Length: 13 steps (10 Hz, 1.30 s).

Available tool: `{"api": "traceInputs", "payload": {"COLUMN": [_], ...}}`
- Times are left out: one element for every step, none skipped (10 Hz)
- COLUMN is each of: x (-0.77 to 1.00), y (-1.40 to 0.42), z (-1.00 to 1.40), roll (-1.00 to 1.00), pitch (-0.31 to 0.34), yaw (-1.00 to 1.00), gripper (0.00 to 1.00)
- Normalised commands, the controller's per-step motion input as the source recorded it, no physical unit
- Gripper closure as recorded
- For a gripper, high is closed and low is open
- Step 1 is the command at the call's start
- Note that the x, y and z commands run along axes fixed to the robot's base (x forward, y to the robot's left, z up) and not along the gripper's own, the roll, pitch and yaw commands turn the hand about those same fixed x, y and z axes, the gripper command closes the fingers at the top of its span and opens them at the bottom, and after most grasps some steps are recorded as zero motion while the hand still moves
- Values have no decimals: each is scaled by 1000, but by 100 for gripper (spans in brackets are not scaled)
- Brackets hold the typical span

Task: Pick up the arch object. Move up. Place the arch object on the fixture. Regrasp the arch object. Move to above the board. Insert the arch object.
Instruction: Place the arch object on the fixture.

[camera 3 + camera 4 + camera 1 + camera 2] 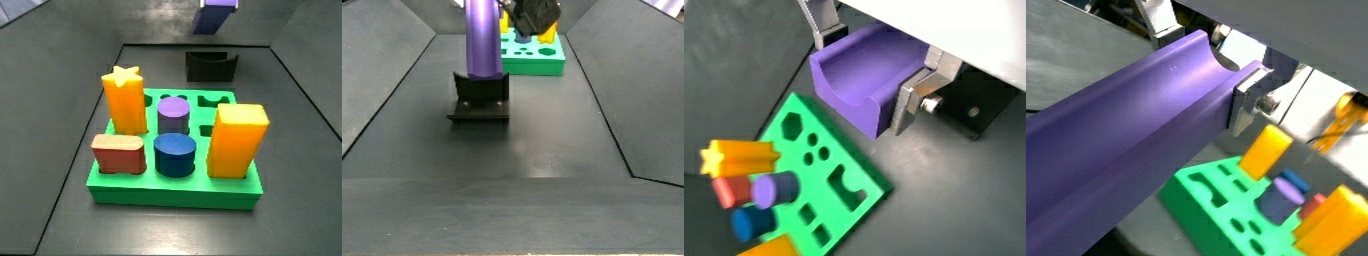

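Note:
My gripper [865, 75] is shut on the arch object [858, 75], a long dark-purple prism with a curved groove along one face. A silver finger [906, 103] presses on each side of it. In both side views the arch object [214, 15] hangs upright in the air. It sits just above the black fixture [211, 66], with a gap between them. Nothing rests in the fixture [478, 100]. The green board [174, 185] lies further along the floor, and in both wrist views it [824, 165] shows below and beside the held piece [1133, 130].
On the board stand an orange star peg [124, 100], an orange block [237, 142], a purple cylinder [173, 115], a blue cylinder [174, 155] and a red block [118, 155]. Dark sloping walls [396, 90] bound the floor on both sides.

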Motion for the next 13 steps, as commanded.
{"api": "traceInputs", "payload": {"x": [78, 74, 66, 89, 94, 116, 115, 115, 108, 88, 74, 68, 47], "y": [45, 41, 30, 27, 26, 30, 33, 33, 29, 15, 10, 6, 8], "z": [-14, -15, -2, -1000, -1000, -1000, -1000, -1000, -912, -663, -485, -369, -252], "roll": [-567, -381, -231, -160, -142, -124, -104, -88, -77, -70, -57, -53, -50], "pitch": [79, 53, 12, -21, -35, -70, -94, -119, -133, -130, -116, -104, -93], "yaw": [-180, -177, -162, -207, -190, -146, -115, -82, -53, -12, 16, 30, 55], "gripper": [100, 100, 100, 100, 100, 100, 100, 100, 100, 100, 100, 100, 100]}}
